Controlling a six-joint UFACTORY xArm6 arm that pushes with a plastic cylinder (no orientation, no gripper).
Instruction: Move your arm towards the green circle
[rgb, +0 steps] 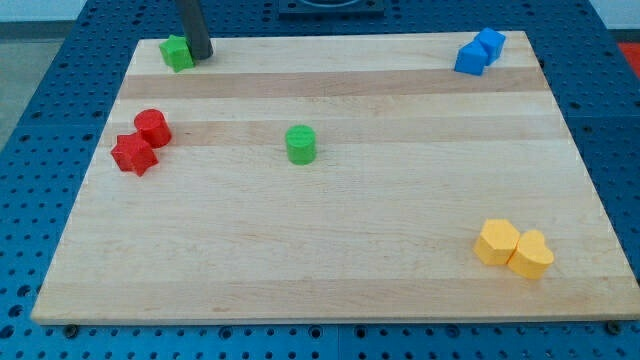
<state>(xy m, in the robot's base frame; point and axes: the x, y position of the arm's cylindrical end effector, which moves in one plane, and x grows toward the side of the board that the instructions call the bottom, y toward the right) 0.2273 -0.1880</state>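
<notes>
The green circle (300, 144), a short green cylinder, stands near the middle of the wooden board (330, 260). My tip (201, 55) is at the view's top left, right beside a second green block (177, 52) of irregular shape, touching or nearly touching its right side. The tip is far up and to the left of the green circle.
A red cylinder (153, 127) and a red star-like block (133, 154) sit together at the left. Two blue blocks (479, 52) sit at the top right. A yellow hexagon (497, 242) and a yellow heart (531, 254) sit at the bottom right.
</notes>
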